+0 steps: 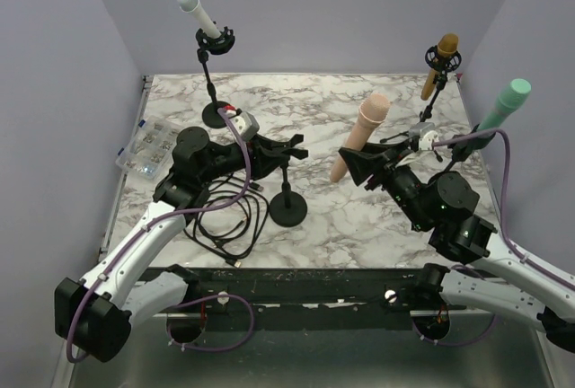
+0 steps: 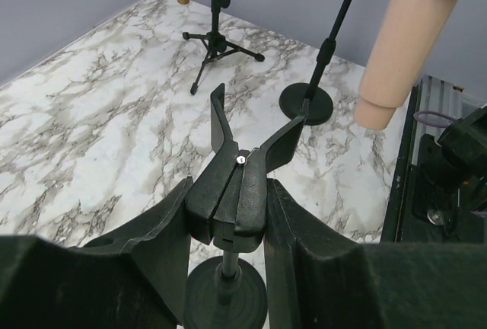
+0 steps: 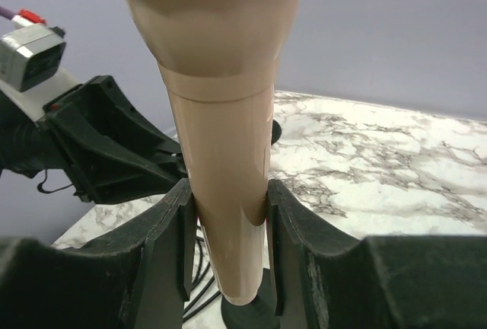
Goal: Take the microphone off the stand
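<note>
The peach microphone (image 1: 361, 135) is gripped near its lower end by my right gripper (image 1: 353, 163), tilted, head up, in the air. It is apart from the black stand (image 1: 287, 201), to its right. In the right wrist view the microphone (image 3: 228, 116) sits tight between the fingers of that gripper (image 3: 228, 199). My left gripper (image 1: 284, 150) is shut on the stand's clip (image 2: 237, 192), whose prongs stand empty. The stand's round base (image 2: 226, 292) is below it. The microphone (image 2: 399, 39) shows at the upper right of the left wrist view.
A white microphone on a stand (image 1: 199, 14) is at the back left, a brown one on a tripod (image 1: 438, 63) at the back right, and a green one (image 1: 505, 103) at the right. A clear box (image 1: 148, 145) and a coiled black cable (image 1: 225, 217) lie at the left.
</note>
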